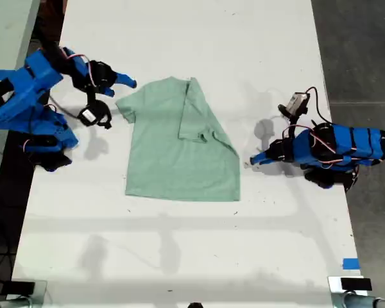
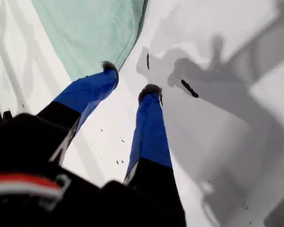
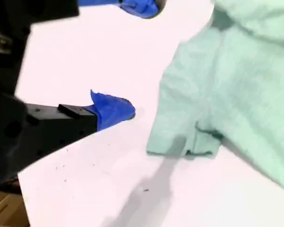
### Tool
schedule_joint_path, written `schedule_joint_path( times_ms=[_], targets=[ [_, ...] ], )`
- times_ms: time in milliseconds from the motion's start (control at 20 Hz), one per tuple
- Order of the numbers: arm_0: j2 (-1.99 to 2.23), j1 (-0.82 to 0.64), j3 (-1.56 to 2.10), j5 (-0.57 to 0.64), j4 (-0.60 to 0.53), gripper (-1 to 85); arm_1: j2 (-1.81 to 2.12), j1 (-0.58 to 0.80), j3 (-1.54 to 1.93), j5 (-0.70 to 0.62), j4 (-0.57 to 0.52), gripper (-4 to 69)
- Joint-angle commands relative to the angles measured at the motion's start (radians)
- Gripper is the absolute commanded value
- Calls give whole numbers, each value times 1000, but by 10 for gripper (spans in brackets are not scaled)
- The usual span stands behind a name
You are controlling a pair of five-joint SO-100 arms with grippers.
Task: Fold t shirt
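T shirt (image 1: 173,144), soft wrinkled mint cloth, half-folded; it lies just ahead of your first gripper (image 2: 130,80) and second gripper (image 3: 137,56), both released, empty, on smooth white table (image 1: 179,256).

Blue arms (image 1: 25,96), black motors, blue fingers (image 2: 149,127), red-white cables.

Looking like a robot lab or workshop: long white table (image 1: 179,256), grey concrete floor (image 1: 359,51), blue tape marker (image 1: 350,264), loose cables (image 1: 0,273).
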Motion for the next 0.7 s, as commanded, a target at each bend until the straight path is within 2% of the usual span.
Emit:
schedule_joint_path(
  times_ms=[0, 300, 500, 650],
  targets=[
    [-238, -107, -110, 100, -41, 297, 6, -2, 54, -23, 8, 127],
    [-413, -241, -35, 201, -204, 276, 6, -2, 54, -23, 8, 127],
    [-581, -219, -41, 204, -304, 269, 6, -2, 54, -23, 8, 127],
    [-609, -204, -28, 183, -319, 249, 6, -2, 54, -23, 8, 127]
  ],
)
